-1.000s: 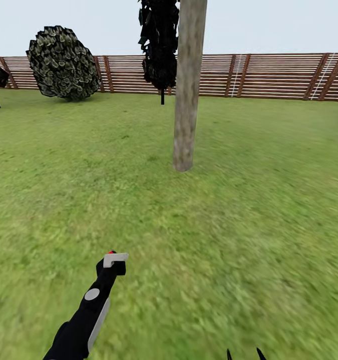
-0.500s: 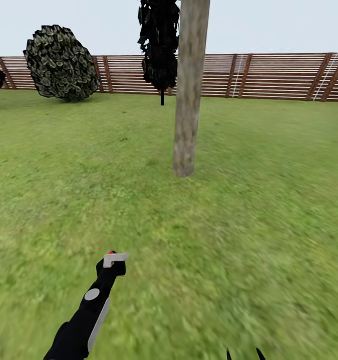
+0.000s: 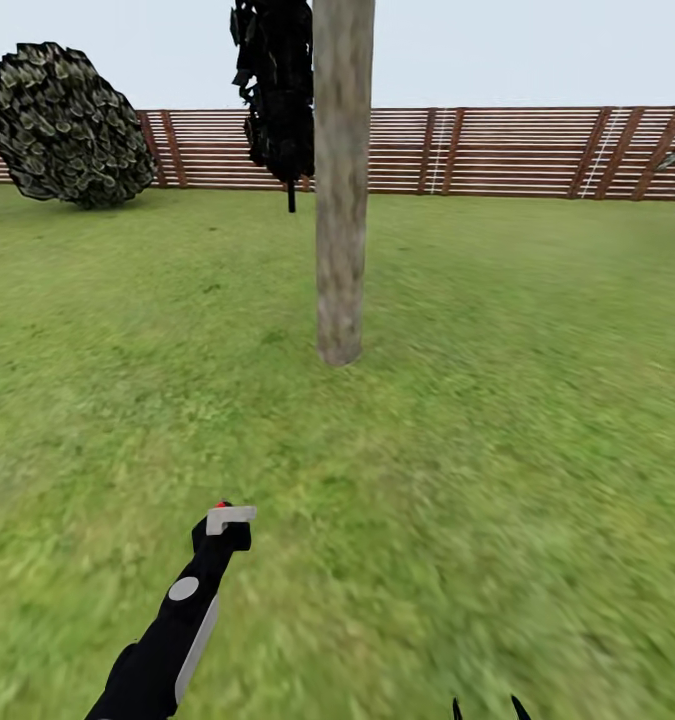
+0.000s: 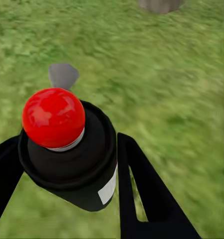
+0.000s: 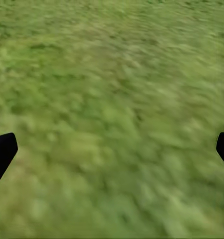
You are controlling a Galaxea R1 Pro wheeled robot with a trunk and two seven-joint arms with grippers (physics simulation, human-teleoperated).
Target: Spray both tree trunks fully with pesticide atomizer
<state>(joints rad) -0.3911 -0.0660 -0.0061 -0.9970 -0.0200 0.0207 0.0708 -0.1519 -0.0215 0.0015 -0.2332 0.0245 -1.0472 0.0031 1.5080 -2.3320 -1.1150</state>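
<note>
Head view: the left arm reaches forward over the grass (image 3: 497, 400), its left gripper (image 3: 222, 525) closed around the atomizer (image 3: 223, 506), of which a small red cap and a pale grey part show above the black fingers. Ahead of it, well apart, a thick mottled trunk (image 3: 340, 200) stands upright on the lawn, a little narrower at its base. Behind the trunk hangs dark, jagged foliage (image 3: 277, 90) on a thin stem, near the fence (image 3: 517, 150) of brown horizontal slats that runs across the far edge of the lawn. A round bush (image 3: 67, 125) sits by the fence at the far left. Two black fingertips of the right gripper (image 3: 489, 710) poke up at the bottom edge of the picture.

In the left wrist view the atomizer (image 4: 67, 149) is a black bottle with a glossy red ball cap, a white label on its side and a grey nozzle (image 4: 63, 74) beyond the cap; the black fingers (image 4: 142, 189) press on either side of it, and the trunk base (image 4: 159, 4) shows on the grass beyond.

In the right wrist view the right gripper (image 5: 112, 149) is spread wide with nothing between its fingers (image 5: 2, 152), only blurred grass below.
</note>
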